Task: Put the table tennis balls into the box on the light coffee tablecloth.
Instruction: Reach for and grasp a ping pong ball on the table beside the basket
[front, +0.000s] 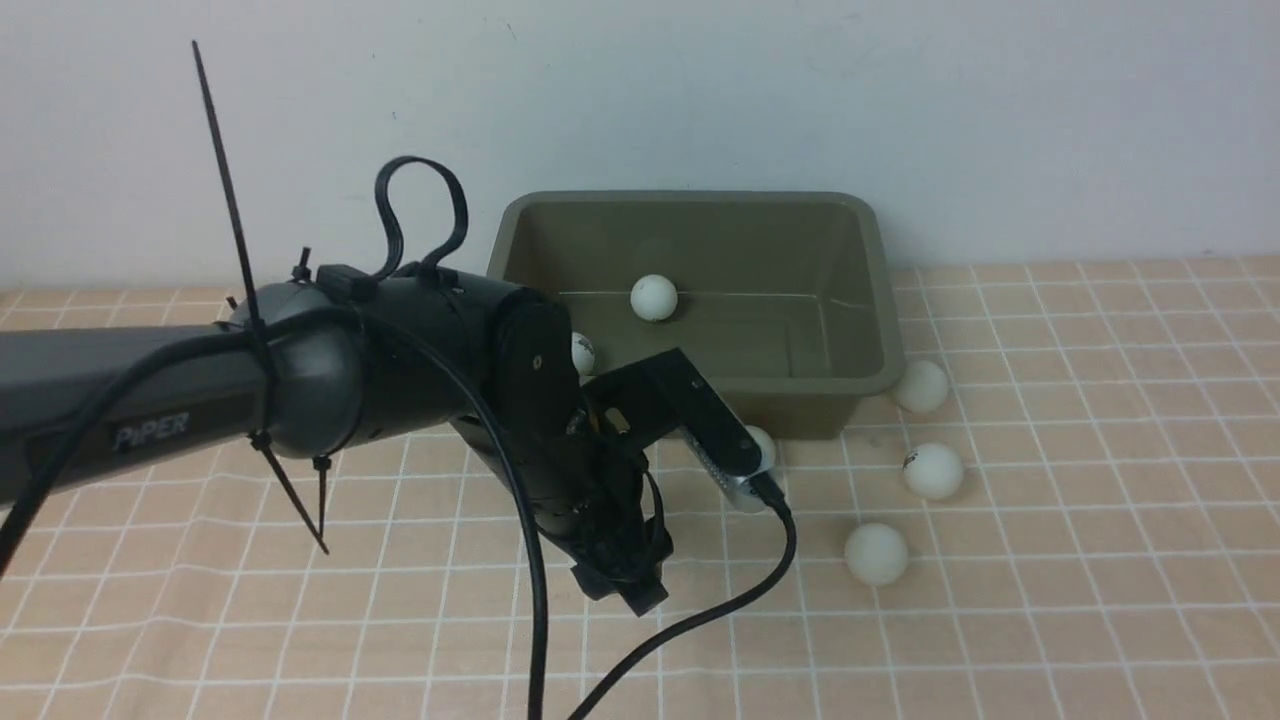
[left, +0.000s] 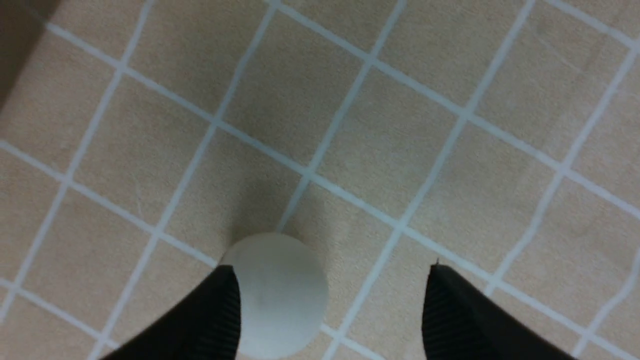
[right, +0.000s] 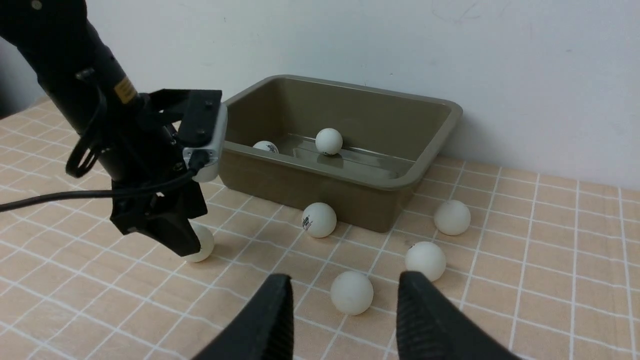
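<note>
The olive-green box (front: 860, 300) stands at the back of the light coffee tablecloth (front: 1100, 500), with two table tennis balls (front: 654, 297) (front: 583, 352) inside. Three more balls (front: 920, 385) (front: 932, 470) (front: 876, 553) lie right of its front corner, and one (front: 764, 438) sits against its front wall. My left gripper (left: 331, 272) points down at the cloth, open wide, with a ball (left: 277, 295) on the cloth below its fingers. My right gripper (right: 345, 281) hovers open and empty above the cloth, short of a ball (right: 351, 292).
A white wall runs right behind the box. The left arm (front: 300, 380) and its black cable (front: 700, 620) cross the cloth in front of the box. In the right wrist view the left gripper (right: 170, 235) stands near the box's front corner.
</note>
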